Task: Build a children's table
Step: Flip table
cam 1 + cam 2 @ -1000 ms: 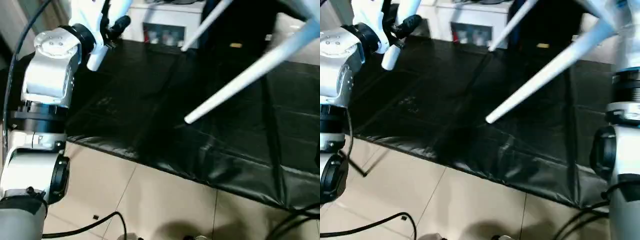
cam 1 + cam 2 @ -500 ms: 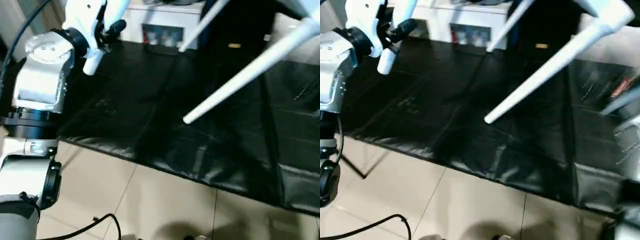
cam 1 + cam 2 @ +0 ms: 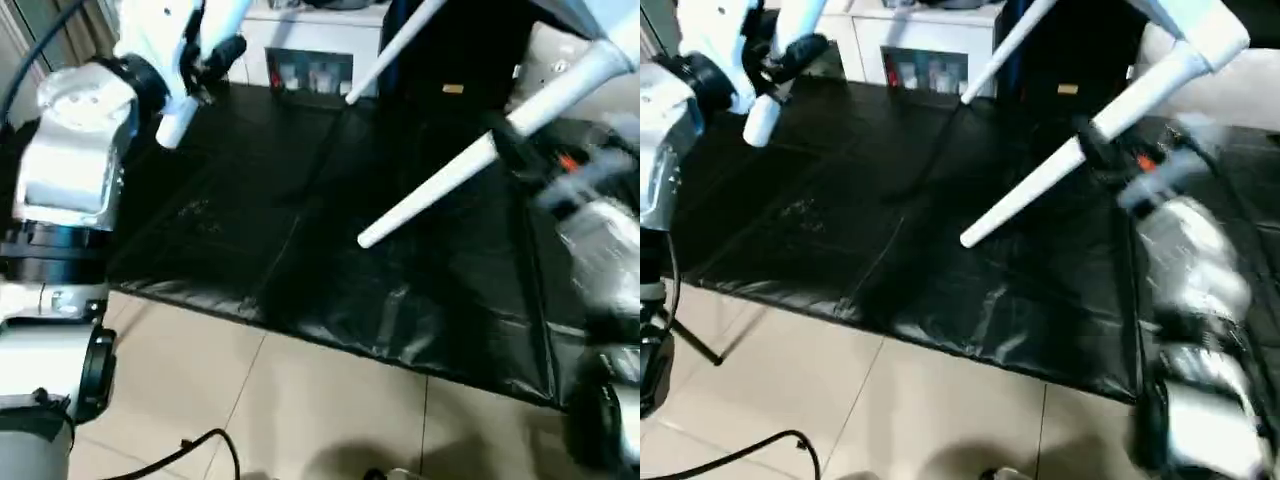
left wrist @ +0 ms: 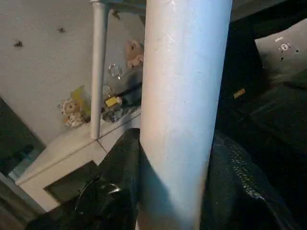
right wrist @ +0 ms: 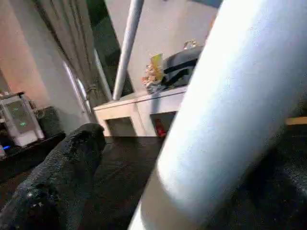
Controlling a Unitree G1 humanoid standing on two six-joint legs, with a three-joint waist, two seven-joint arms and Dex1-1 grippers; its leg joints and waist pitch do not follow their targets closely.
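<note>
The children's table is up in the air above the black-covered desk (image 3: 300, 260), its top out of the head views and its legs slanting down toward the robot. The relation that matters is between the right pincer (image 3: 1102, 152) and the long leg (image 3: 440, 190) in the middle of the scene. That leg runs on a diagonal, from its thick end up on the robot's right down to a free tip (image 3: 970, 238) hanging over the desk without touching it. The right pincer sits right at this leg, about halfway along it, with its black fingers standing wide; in the right wrist view the leg (image 5: 211, 124) passes between them, one finger (image 5: 57, 177) well off to one side of it, so I judge the leg bracketed but not yet gripped. The left pincer (image 4: 175, 201) is closed around a second leg (image 4: 184, 96), a black finger (image 4: 122, 182) pressed against each side, up at the robot's far left, where the tip (image 3: 172, 130) of that leg pokes out below it. A third leg (image 3: 1000, 45) angles down toward the far edge of the desk. The right arm is plainly the one nearer the middle leg, so closing across its round shaft, square to the diagonal, looks like the next call.
</note>
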